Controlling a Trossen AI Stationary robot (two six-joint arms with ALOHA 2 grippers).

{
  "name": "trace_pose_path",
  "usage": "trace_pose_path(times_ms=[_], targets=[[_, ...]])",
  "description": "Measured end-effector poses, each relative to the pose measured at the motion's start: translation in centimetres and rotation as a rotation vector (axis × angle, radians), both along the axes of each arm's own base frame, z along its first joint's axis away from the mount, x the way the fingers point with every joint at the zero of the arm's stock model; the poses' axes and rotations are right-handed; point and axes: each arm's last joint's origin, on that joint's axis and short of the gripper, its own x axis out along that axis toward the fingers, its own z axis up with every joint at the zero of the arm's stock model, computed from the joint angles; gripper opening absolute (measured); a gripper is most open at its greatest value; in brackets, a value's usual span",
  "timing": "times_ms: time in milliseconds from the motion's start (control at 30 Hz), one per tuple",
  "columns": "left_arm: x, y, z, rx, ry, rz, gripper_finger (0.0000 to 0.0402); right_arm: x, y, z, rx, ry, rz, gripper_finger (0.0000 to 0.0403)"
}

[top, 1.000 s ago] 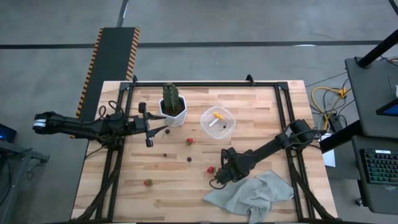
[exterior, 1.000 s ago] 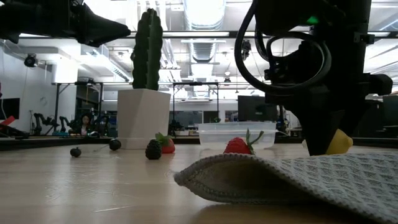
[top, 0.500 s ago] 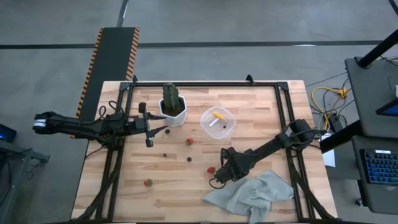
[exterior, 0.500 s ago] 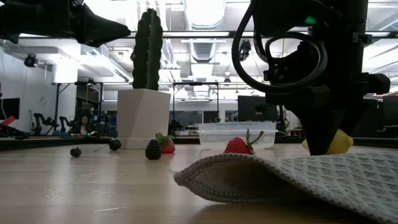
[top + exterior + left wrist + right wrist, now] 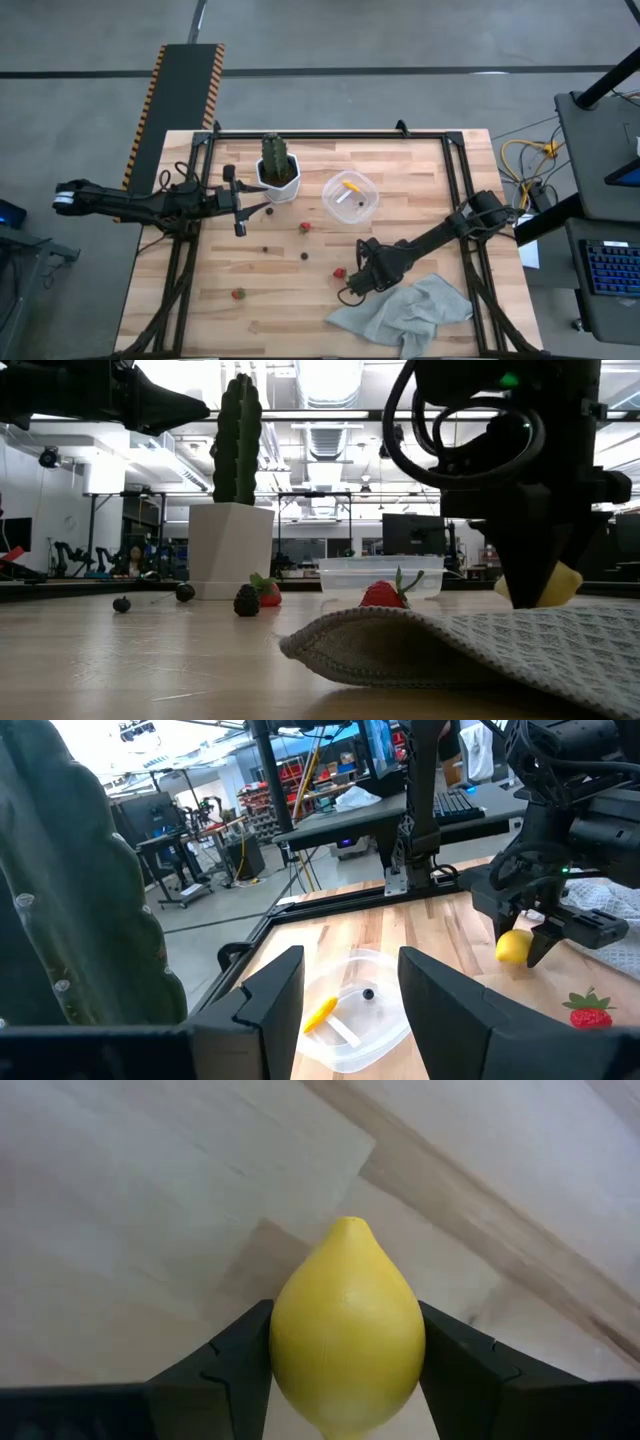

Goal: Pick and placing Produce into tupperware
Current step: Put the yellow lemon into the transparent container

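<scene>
My right gripper (image 5: 352,288) stands over the near middle of the table, pointing steeply down and shut on a yellow toy lemon (image 5: 345,1330). The clear tupperware (image 5: 351,197) sits farther back with a yellow piece (image 5: 350,187) and a dark berry (image 5: 368,993) inside. Red strawberries (image 5: 305,227), (image 5: 339,272), (image 5: 238,293) and small dark berries (image 5: 266,250), (image 5: 305,256) lie loose on the wood. My left gripper (image 5: 240,200) hangs open above the table beside the cactus pot, holding nothing. My right gripper pinches the lemon's two rounded sides (image 5: 285,1342) between its two fingers (image 5: 235,1355). The fingers come from above, pointing steeply down. The lemon's pointed end (image 5: 348,1225) sticks out past the fingers. The cloth in the low view hides whether the lemon (image 5: 552,586) is clear of the wood.
A white hexagonal pot with a cactus (image 5: 278,172) stands at the back, left of the tupperware. A crumpled grey cloth (image 5: 405,312) lies at the near right, just beside my right gripper. A black frame rail (image 5: 330,136) runs round the tabletop.
In the low view my right gripper has shifted slightly toward the table's right edge, with the lemon still between its fingers.
</scene>
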Motion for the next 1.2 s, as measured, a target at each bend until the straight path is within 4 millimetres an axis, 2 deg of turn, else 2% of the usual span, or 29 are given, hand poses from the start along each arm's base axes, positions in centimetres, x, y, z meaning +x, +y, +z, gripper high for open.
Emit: trace_pose_path(times_ms=[400, 633, 867, 1200], targets=[[0.0, 0.0, 0.0, 0.000, 0.000, 0.000, 0.0151, 0.1, -0.4, 0.6, -0.015, -0.020, 0.031, 0.0192], [0.0, 0.0, 0.0, 0.000, -0.001, 0.000, 0.0151, 0.3, -1.3, 3.9, -0.084, -0.152, 0.061, 0.0192], [0.0, 0.0, 0.0, -0.001, -0.002, 0.000, 0.0151, 0.8, -3.4, 6.2, -0.139, -0.213, 0.108, 0.0192], [0.0, 0.0, 0.0, -0.002, -0.005, 0.000, 0.0151, 2.4, -7.4, 7.1, -0.190, -0.173, 0.192, 0.0192]])
